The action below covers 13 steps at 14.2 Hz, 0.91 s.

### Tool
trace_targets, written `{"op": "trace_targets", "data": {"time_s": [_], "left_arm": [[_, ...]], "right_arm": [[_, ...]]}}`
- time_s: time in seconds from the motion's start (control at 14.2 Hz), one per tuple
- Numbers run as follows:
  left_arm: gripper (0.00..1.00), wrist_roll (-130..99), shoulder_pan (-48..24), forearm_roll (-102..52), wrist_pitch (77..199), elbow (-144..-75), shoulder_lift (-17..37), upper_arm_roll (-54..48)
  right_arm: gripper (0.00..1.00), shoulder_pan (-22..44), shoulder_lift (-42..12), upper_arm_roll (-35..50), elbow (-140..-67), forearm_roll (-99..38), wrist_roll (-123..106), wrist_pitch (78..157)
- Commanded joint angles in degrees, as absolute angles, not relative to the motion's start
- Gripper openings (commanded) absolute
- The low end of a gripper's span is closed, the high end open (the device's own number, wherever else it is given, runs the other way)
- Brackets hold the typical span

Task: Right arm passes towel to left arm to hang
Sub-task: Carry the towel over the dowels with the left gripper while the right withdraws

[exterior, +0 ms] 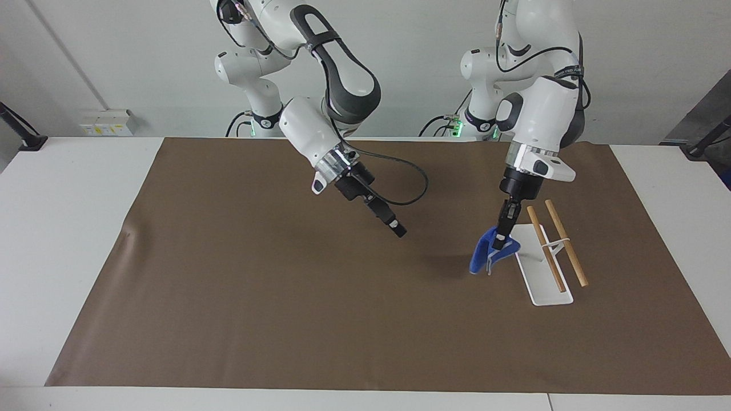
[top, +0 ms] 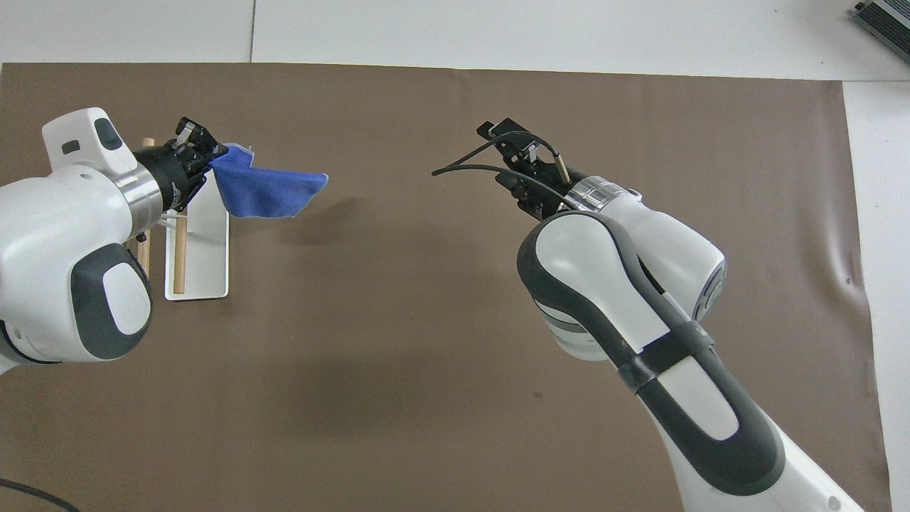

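**Left gripper holds the towel beside the rack**

The left gripper (exterior: 500, 240) (top: 202, 151) is clamped on the towel (exterior: 485, 254) (top: 264, 190), pinching it at one corner. It points steeply down, in the air over the mat (exterior: 257, 297) (top: 398, 320). The towel hangs from the fingers in a loose fold, clear of the mat, and its free part trails away from the gripper toward the middle of the table. Its shadow falls on the mat just beside it.

Just beside the towel, toward the left arm's end of the table, stands the rack (exterior: 539, 268) (top: 202, 249): a white base plate carrying two wooden rods (exterior: 557, 245) (top: 179, 252). The towel's pinched corner is over the edge of the base plate; the cloth touches neither rod.

The right gripper (exterior: 398, 229) (top: 501, 139) is over the middle of the mat, well apart from the towel, holding nothing. Its fingers are wide apart. A thin black cable (exterior: 408, 182) (top: 469, 160) loops to its wrist.
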State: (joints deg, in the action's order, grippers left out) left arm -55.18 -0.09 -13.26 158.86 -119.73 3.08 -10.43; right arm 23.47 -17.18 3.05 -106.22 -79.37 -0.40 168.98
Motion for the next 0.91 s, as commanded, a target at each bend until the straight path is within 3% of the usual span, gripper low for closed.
{"op": "trace_targets", "data": {"time_s": [0.0,0.49,0.84], "left_arm": [[0.00,-52.56,0.35,-14.06,156.98,-119.44,2.90,-8.80],[0.00,-52.29,0.44,-13.19,150.14,-116.90,2.81,-0.54],[0.00,-52.38,0.44,-5.03,136.00,-109.97,2.20,7.19]], "right_arm": [[1.00,19.79,-16.44,3.52,-108.54,-68.34,-5.88,168.40],[1.00,8.89,-16.35,3.25,-107.49,-23.08,-5.98,153.83],[1.00,4.67,-14.69,3.16,-103.10,-5.82,-5.71,140.83]]}}
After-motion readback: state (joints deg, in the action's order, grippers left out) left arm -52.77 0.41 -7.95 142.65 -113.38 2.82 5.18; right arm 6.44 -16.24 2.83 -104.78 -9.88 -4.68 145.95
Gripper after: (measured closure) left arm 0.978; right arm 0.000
